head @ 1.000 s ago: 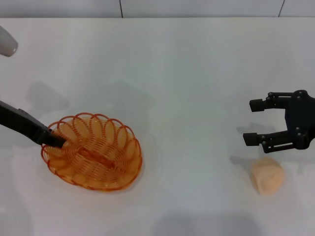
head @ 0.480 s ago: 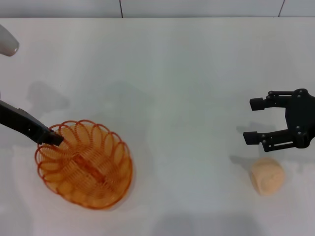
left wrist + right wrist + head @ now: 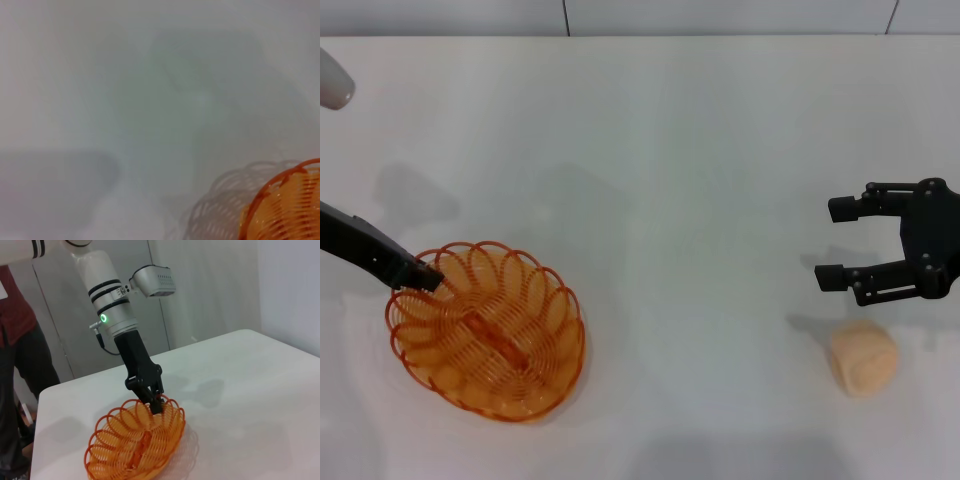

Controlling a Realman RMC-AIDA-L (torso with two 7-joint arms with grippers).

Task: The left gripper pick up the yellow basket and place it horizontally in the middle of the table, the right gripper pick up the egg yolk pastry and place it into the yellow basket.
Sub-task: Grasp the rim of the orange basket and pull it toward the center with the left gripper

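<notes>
Yellow basket (image 3: 485,343) rim clamped by left gripper (image 3: 420,277), right gripper (image 3: 840,243) spread above egg yolk pastry (image 3: 863,359)

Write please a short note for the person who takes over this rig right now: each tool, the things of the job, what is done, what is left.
Left tool: shut on the rim of the oval orange-yellow woven basket, at the table's left side.
Right tool: open, empty, hanging just beyond the pale peach-cream round egg yolk pastry, not touching it.
The pastry lies on the white table, right side.
Done: the basket is gripped.
Left: bring the basket to the middle of the table and set it horizontally; then the right tool picks up the pastry and puts it into the basket.
</notes>
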